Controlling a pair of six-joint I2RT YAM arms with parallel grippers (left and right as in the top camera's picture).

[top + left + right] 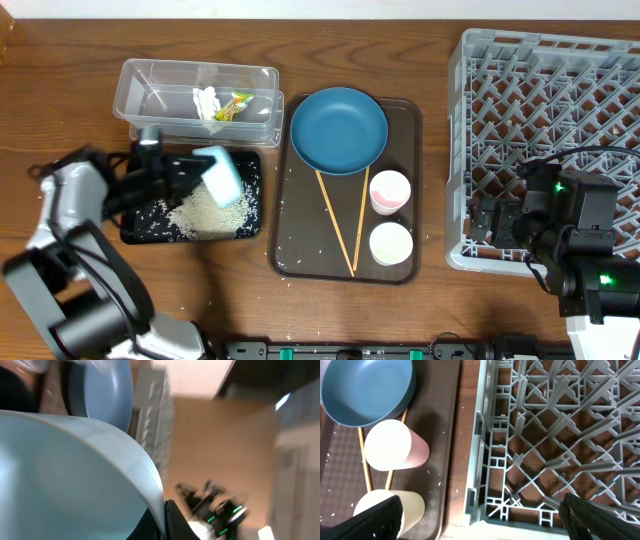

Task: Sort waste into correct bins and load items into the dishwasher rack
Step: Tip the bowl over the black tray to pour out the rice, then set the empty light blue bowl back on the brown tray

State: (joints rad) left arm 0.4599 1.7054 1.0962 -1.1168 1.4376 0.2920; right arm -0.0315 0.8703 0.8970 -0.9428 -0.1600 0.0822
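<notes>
Brown wood of the table (60,60) carries everything in the overhead view. At the left, the left end effector (195,170) is clamped on the rim of the light-blue bowl (222,176), which is tipped steeply above the black tray (135,232). A heap of rice (205,213) lies in that tray, with loose grains scattered around it. Just behind, the clear tub (140,85) holds the tissue (206,100) and the wrapper (233,105). On the serving tray (300,250) in the middle sit the plate (338,130), the two chopsticks (335,222), the pink cup (389,190) and the white cup (390,243), with a few stray grains. The rack (545,110) stands at the right, and the right end effector (490,222) hangs at its near-left corner. The left wrist view is blurred: the bowl's pale curve fills the lower left of it, close against the camera, with the rack and the right arm (215,507) beyond. In the right wrist view the fingers (370,520) stand wide apart at the bottom corners, holding nothing, above the rack's edge, with both cups, the plate and the chopsticks to the left.
</notes>
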